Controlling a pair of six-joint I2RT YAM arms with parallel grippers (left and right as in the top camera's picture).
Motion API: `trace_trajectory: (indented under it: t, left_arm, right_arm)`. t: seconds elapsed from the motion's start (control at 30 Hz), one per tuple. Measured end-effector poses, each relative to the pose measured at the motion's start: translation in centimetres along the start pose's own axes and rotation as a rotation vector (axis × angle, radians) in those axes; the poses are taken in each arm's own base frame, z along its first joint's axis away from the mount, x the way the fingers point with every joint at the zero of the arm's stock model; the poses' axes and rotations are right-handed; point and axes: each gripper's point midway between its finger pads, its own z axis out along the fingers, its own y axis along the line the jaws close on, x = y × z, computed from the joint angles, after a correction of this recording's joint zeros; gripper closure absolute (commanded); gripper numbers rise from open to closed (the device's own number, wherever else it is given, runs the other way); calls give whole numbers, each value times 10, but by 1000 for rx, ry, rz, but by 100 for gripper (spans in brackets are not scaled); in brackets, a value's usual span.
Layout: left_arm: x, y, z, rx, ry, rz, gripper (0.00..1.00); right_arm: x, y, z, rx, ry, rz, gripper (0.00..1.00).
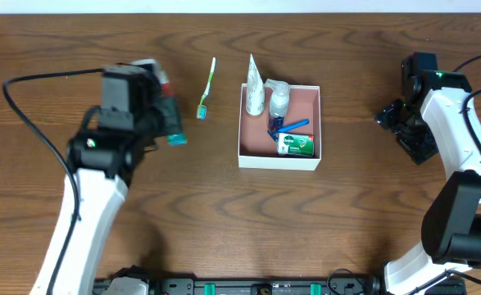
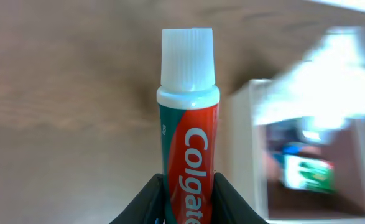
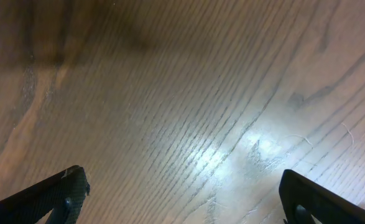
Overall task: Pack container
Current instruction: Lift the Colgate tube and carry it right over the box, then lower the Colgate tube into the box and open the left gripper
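One toothpaste tube (image 2: 188, 130) sits clamped in my left gripper (image 2: 188, 186), cap forward. The container (image 1: 278, 161) lies rightward of it. My right gripper (image 3: 182, 190) hangs spread wide, empty.

Grained wooden tabletop (image 3: 188, 124) with a soft sheen; glossy printed toothpaste tube (image 2: 188, 155) with ribbed white plastic cap (image 2: 188, 59).

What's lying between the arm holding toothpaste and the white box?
A green-and-white toothbrush, in the overhead view, between the left gripper gripping the toothpaste tube and the container.
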Motion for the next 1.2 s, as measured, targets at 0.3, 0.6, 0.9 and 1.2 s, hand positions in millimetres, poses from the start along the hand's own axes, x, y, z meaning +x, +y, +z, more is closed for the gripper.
trace_trajectory:
  t: [0.3, 0.6, 0.9, 1.2]
  left_arm:
    - [0, -127, -27, 310, -132, 216, 75]
    - [18, -180, 24, 386, -99, 285, 75]
    - [55, -187, 93, 350, 26, 304, 74]
    - [77, -180, 122, 314, 99, 311, 74]
  right_arm:
    - [0, 0, 0, -1, 0, 0, 1]
    - [0, 0, 0, 0, 0, 0, 1]
    - [0, 0, 0, 0, 0, 0, 1]
    - [0, 0, 0, 0, 0, 0, 1]
